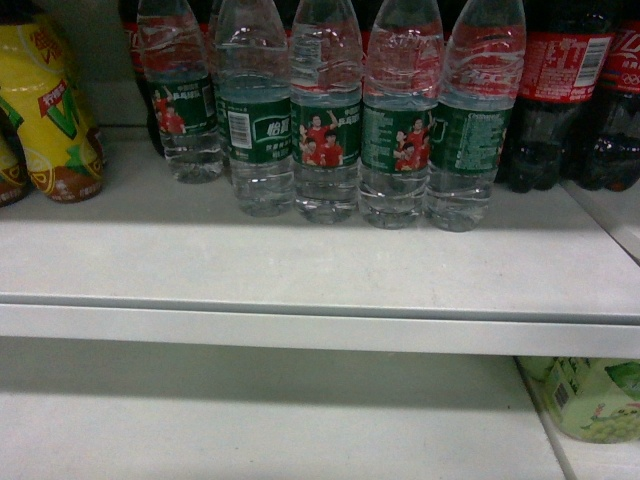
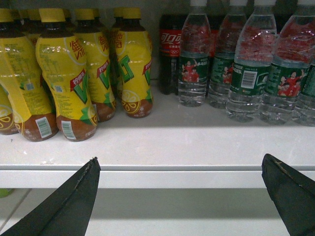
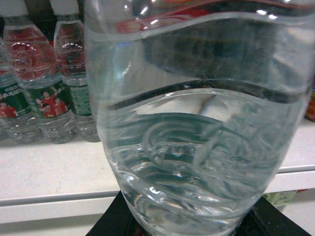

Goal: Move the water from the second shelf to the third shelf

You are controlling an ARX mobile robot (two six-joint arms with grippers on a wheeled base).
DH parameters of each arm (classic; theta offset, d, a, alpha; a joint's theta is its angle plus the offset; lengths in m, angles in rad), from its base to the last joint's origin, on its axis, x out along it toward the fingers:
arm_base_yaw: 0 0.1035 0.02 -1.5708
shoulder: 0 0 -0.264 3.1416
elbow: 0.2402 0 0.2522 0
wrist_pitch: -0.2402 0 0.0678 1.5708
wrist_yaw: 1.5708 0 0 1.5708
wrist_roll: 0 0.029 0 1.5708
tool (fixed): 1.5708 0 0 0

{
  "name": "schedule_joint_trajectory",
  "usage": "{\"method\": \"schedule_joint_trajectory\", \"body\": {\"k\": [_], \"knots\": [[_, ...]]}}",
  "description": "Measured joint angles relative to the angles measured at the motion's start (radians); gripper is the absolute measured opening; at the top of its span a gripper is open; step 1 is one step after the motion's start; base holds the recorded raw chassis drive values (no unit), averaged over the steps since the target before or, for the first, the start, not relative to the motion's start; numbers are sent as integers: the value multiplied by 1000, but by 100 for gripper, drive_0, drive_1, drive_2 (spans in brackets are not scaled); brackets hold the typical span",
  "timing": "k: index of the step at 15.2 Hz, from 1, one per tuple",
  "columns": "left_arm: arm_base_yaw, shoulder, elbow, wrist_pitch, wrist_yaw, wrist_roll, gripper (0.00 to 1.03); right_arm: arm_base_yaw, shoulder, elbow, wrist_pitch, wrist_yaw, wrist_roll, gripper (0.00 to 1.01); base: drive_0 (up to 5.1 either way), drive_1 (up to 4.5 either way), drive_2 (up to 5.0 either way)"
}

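Your right gripper [image 3: 189,223] clenched the water bottle [image 3: 197,123], which filled its wrist view. Your left gripper [image 2: 179,196] hung released before the shelf [image 2: 162,142].

water bottles [image 1: 326,120] mid-shelf [image 1: 300,270], tea bottles [image 1: 50,110] left, cola [image 1: 560,90] right

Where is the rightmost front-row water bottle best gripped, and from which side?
Likely the green-labelled middle of the water bottle, from the open front of the shelf, jaws level: it stands upright, with cola bottles right and another bottle tight left. The right gripper seems busy with a held bottle.
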Motion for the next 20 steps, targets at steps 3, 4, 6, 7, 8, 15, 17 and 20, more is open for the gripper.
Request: {"method": "schedule_joint_trajectory", "body": {"k": [3,4,6,7,8,15,17,20], "knots": [[0,0,0,0,0,0,98,-1,-33,-1,-8,38,2,36,0,0,0],[0,0,0,0,0,0,98,-1,-40,-1,-18,44,6,36,0,0,0],[0,0,0,0,0,0,98,-1,-61,-8,-24,46,19,36,0,0,0],[0,0,0,0,0,0,98,-2,-80,-11,-32,53,24,36,0,0,0],[0,0,0,0,0,0,98,-3,-90,-13,-33,58,25,36,0,0,0],[0,0,0,0,0,0,98,-119,-135,-16,-42,13,26,36,0,0,0],[0,0,0,0,0,0,98,-119,-135,-16,-41,13,26,36,0,0,0],[0,0,0,0,0,0,98,-119,-135,-16,-41,13,26,36,0,0,0]]}}
